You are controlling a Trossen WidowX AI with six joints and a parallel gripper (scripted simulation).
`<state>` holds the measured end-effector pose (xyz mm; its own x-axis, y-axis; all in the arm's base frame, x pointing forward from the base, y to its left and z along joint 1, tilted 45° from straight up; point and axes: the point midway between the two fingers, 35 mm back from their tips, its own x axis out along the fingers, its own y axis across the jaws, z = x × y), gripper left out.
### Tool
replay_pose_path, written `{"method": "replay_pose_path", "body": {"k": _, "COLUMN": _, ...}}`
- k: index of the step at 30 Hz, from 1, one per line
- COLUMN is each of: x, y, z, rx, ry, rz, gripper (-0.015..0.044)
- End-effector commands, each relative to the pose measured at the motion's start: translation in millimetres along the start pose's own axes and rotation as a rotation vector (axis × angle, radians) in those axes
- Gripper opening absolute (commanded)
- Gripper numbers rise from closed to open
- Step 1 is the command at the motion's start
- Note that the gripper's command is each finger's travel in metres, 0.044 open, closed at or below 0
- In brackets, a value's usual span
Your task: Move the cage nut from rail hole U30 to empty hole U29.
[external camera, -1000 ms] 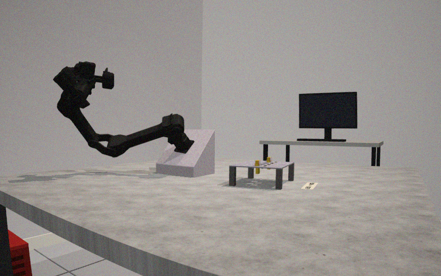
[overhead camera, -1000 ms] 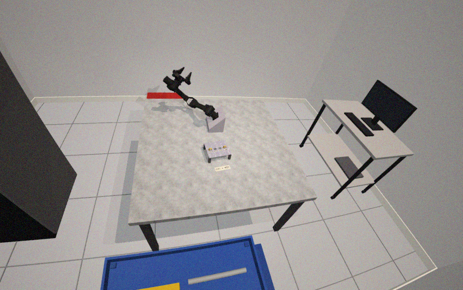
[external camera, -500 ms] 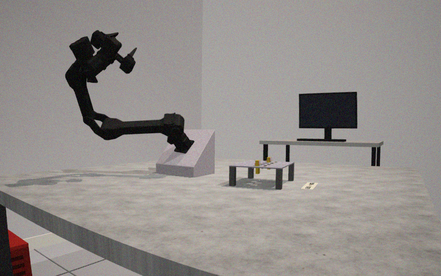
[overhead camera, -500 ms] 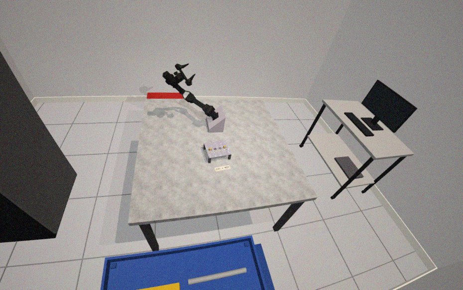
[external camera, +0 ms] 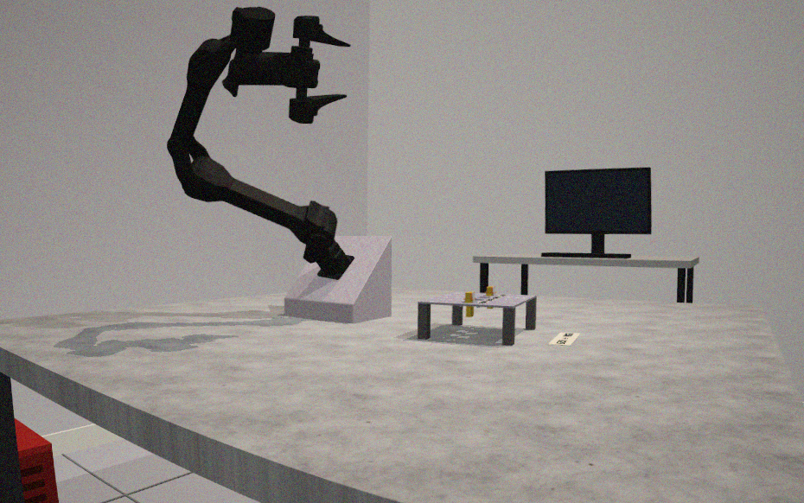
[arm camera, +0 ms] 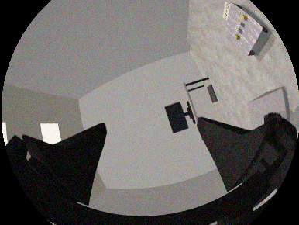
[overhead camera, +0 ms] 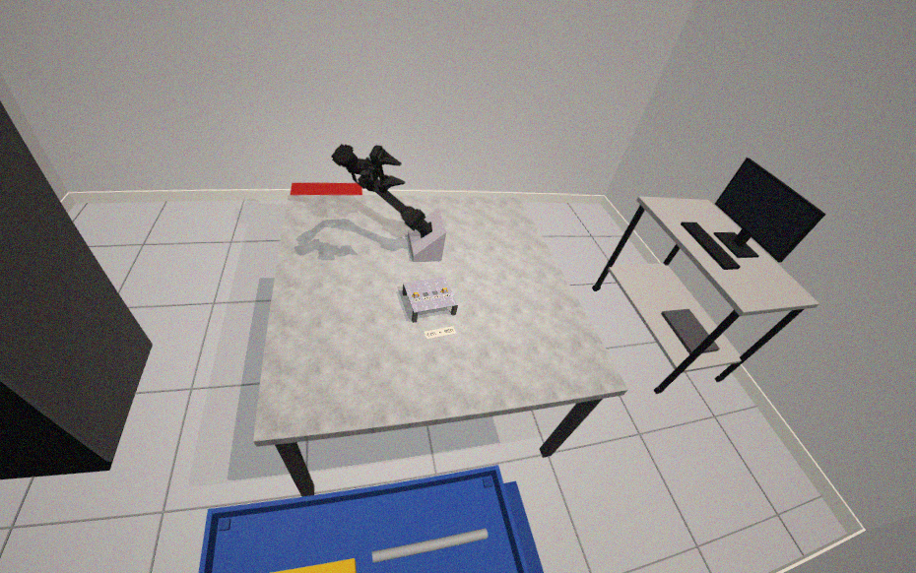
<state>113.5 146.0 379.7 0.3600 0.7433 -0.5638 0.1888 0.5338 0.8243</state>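
Observation:
My gripper [overhead camera: 402, 172] [external camera: 347, 70] [arm camera: 152, 125] is open and empty, held high above the table, well away from the rail plate. The purple-grey rail plate [overhead camera: 424, 307] [external camera: 445, 300] [arm camera: 253, 34] stands on four dark legs. One yellow cage nut [overhead camera: 415, 294] [external camera: 469, 296] [arm camera: 244, 17] sits at its left end in the top view, with a yellow part visible below the plate. The other yellow cage nut [overhead camera: 443, 290] [external camera: 489, 289] [arm camera: 237, 36] sits at the right end. Two dark square holes lie between them. The hole labels and wing details are too small to read.
The sloped robot base [overhead camera: 427, 251] [external camera: 379, 290] stands behind the rail plate. A small printed card [overhead camera: 439, 330] [external camera: 562, 338] [arm camera: 226, 10] lies in front of it on the table [overhead camera: 351, 378] [external camera: 474, 415]. A side desk carries a monitor [overhead camera: 769, 208] [external camera: 597, 201] [arm camera: 176, 117].

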Motion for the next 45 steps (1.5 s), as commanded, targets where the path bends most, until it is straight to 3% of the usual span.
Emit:
{"method": "replay_pose_path", "body": {"k": 1, "x": 37.3, "y": -16.5, "z": 51.0, "rx": 0.167, "ry": -0.132, "rz": -0.194, "gripper": 0.0440}}
{"method": "replay_pose_path", "body": {"k": 12, "x": 109.7, "y": -114.4, "z": 176.9, "rx": 0.534, "ry": -0.563, "rz": -0.746, "gripper": 0.0440}}
{"method": "replay_pose_path", "body": {"k": 24, "x": 142.4, "y": -227.4, "z": 262.8, "rx": 0.529, "ry": -1.038, "rz": -1.280, "gripper": 0.0440}}
{"method": "replay_pose_path", "body": {"k": 40, "x": 139.9, "y": -271.3, "z": 280.0, "rx": 0.516, "ry": -1.064, "rz": -1.305, "gripper": 0.0440}}
{"method": "replay_pose_path", "body": {"k": 45, "x": 139.9, "y": -271.3, "z": 280.0, "rx": 0.516, "ry": -1.064, "rz": -1.305, "gripper": 0.0309}}
